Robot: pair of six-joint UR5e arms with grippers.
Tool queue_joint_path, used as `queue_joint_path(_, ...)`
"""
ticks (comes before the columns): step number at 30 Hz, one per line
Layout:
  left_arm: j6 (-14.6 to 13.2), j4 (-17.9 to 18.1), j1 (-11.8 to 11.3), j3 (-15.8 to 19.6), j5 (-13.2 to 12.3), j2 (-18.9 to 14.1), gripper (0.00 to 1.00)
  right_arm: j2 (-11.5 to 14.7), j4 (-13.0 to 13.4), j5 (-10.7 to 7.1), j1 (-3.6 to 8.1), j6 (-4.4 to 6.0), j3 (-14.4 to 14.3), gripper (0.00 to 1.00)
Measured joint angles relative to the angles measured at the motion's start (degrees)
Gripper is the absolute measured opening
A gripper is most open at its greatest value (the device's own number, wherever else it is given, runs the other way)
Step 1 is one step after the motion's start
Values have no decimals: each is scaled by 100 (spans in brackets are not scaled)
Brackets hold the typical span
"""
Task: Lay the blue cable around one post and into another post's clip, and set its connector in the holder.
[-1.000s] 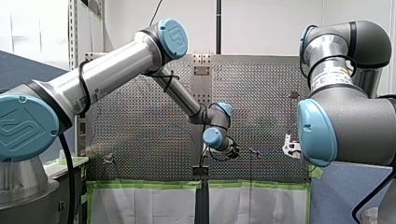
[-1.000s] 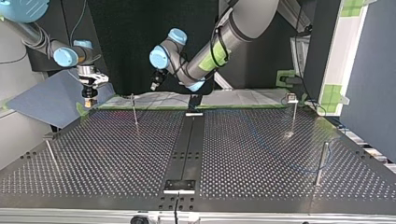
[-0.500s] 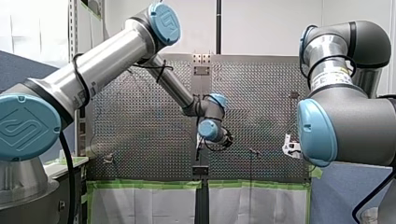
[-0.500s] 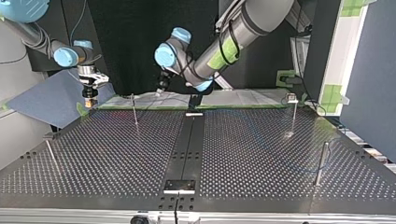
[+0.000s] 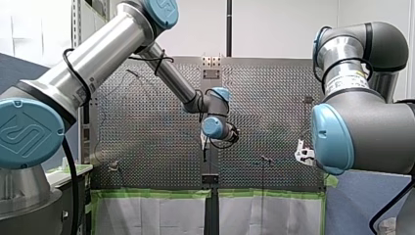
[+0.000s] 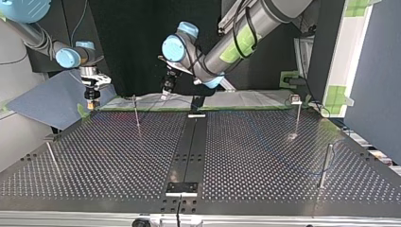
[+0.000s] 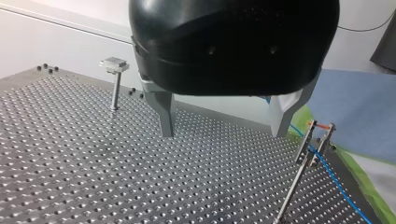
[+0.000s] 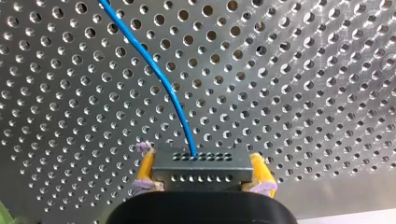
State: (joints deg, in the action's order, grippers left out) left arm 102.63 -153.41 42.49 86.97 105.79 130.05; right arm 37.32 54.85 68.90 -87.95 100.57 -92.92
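Holding at top view's left: right gripper (image 8: 203, 163) pinches connector (image 8: 201, 173) between yellow pads, blue cable (image 8: 154, 70) trailing ahead | middle: left gripper (image 7: 224, 123) spread, empty, beside clip post (image 7: 310, 144) | advice: straddle blue cable squarely before closing; keep slack.

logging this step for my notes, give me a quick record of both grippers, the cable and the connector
left gripper: open, empty, above the perforated table
right gripper: shut on connector, yellow pads
blue cable: leaves the connector, runs over the table
clip post: cable passes beside it; clipped or not, cannot tell
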Motion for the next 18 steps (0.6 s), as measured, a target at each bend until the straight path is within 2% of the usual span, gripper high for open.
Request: queue_joint_path(18, 90, 19, -68, 937, 154, -938, 100, -4, 9, -16, -37, 52, 1, 0)
